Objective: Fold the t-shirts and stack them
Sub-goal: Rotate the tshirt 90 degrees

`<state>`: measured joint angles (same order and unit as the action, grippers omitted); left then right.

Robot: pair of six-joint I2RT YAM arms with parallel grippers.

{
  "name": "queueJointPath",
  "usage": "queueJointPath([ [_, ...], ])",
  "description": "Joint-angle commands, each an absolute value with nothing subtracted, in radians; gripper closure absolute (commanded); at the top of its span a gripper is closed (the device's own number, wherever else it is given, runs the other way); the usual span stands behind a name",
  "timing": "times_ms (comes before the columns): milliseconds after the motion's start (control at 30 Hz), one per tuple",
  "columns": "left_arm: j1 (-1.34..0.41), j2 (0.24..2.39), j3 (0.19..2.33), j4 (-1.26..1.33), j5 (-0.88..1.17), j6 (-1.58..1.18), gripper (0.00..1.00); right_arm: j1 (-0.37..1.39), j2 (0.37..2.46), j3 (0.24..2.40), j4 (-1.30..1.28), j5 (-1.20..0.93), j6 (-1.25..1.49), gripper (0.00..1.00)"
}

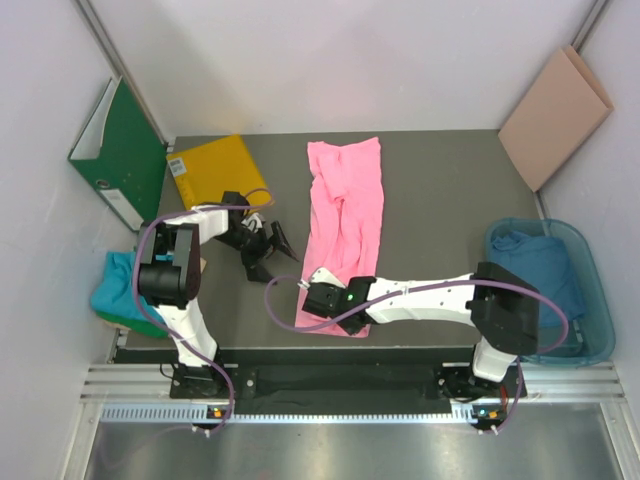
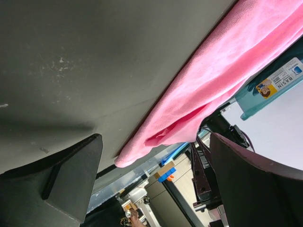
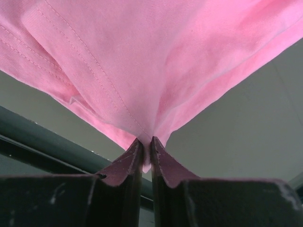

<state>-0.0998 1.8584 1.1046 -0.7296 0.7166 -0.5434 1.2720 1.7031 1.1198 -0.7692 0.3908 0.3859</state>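
Observation:
A bright pink t-shirt [image 1: 345,215] lies lengthwise down the middle of the table, rumpled and partly folded over itself. My right gripper [image 1: 312,300] is at its near right corner. In the right wrist view that gripper [image 3: 147,142] is shut on a pinch of the pink cloth [image 3: 156,61], which fans out above the jaws. My left gripper [image 1: 265,242] hovers just above the table left of the shirt, open and holding nothing. The left wrist view shows its fingers [image 2: 57,184] spread wide, with the pink shirt's edge [image 2: 222,80] beyond them. A teal t-shirt [image 1: 120,290] sits at the left edge. A blue t-shirt [image 1: 545,262] lies in the basin.
A yellow flat sheet [image 1: 212,168] lies at the back left, with a green binder [image 1: 120,150] leaning on the left wall. A beige folder [image 1: 555,115] leans at the back right. The translucent blue basin [image 1: 598,300] stands at the right table edge.

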Motion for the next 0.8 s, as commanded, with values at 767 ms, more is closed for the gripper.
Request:
queueJointPath([
  [767, -0.101, 1.896, 1.134, -0.716, 0.718, -0.537, 0.01, 1.269, 1.555, 1.000, -0.902, 0.364, 0.520, 0.92],
])
